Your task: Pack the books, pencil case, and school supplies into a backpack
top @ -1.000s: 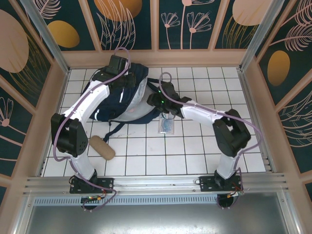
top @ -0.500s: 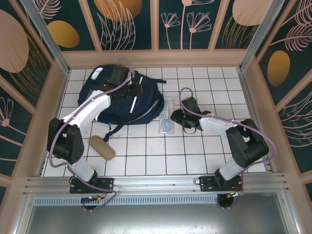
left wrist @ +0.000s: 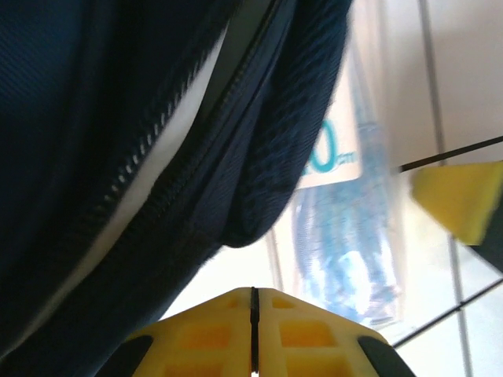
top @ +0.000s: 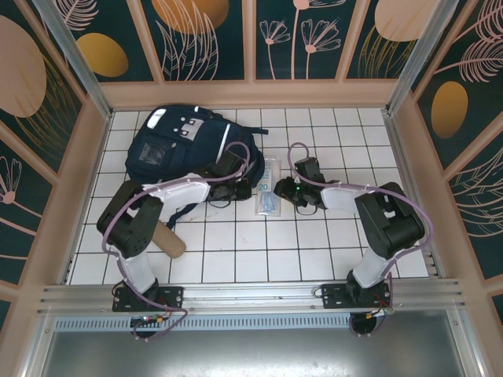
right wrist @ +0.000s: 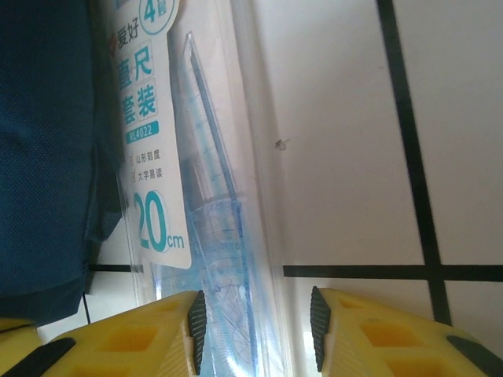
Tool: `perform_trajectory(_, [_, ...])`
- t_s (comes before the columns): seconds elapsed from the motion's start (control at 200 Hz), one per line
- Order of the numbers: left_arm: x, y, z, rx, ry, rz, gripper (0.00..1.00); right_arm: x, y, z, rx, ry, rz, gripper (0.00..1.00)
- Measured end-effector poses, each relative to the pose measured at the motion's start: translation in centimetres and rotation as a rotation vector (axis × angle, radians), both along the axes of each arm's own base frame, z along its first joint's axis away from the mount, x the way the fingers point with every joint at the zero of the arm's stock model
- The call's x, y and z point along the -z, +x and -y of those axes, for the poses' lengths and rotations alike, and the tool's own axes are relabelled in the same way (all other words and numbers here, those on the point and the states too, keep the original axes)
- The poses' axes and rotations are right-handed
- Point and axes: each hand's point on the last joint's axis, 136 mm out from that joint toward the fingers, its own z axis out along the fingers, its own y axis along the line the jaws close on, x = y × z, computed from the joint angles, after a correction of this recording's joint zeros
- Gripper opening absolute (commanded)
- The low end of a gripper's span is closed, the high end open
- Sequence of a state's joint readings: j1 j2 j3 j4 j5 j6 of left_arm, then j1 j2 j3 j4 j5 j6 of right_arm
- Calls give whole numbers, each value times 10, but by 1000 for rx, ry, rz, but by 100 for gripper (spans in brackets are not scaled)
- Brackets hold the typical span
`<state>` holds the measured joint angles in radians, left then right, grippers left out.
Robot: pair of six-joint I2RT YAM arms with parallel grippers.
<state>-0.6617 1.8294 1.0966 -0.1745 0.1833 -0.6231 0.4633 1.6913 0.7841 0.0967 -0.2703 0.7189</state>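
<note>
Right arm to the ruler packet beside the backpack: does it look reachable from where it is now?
Probably yes. The right gripper hangs open right over the packet, one long edge between its jaws, with bare tile on that side. The backpack crowds the packet's other edge.

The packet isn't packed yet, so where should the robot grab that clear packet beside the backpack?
Probably its long free edge, approached from the right gripper side: the packet lies flat, its other long edge crowded by the backpack, with bare tile only there.
</note>
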Motion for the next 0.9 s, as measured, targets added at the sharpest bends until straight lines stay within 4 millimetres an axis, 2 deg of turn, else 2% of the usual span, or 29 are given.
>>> perform_trajectory(0.11, [19, -5, 0, -1, 15, -27, 9, 1, 0, -6, -19, 25, -1, 43])
perform_trajectory(0.345, [32, -4, 8, 5, 9, -27, 9, 5, -1, -9, -33, 41, -11, 40])
perform_trajectory(0.655, [32, -3, 13, 5, -4, -22, 9, -8, -3, -30, -96, 155, 2, 34])
perform_trajectory(0.71, [32, -3, 13, 5, -4, -22, 9, -10, -3, -33, -107, 169, 9, 29])
perform_trajectory(0.78, [32, -3, 13, 5, -4, -22, 9, -13, -2, -34, -109, 177, 15, 17])
perform_trajectory(0.846, [32, -3, 13, 5, -4, -21, 9, -15, -2, -34, -106, 184, 14, 11])
perform_trajectory(0.901, [32, -3, 12, 5, -2, -22, 9, -19, -1, -35, -104, 197, 18, 0])
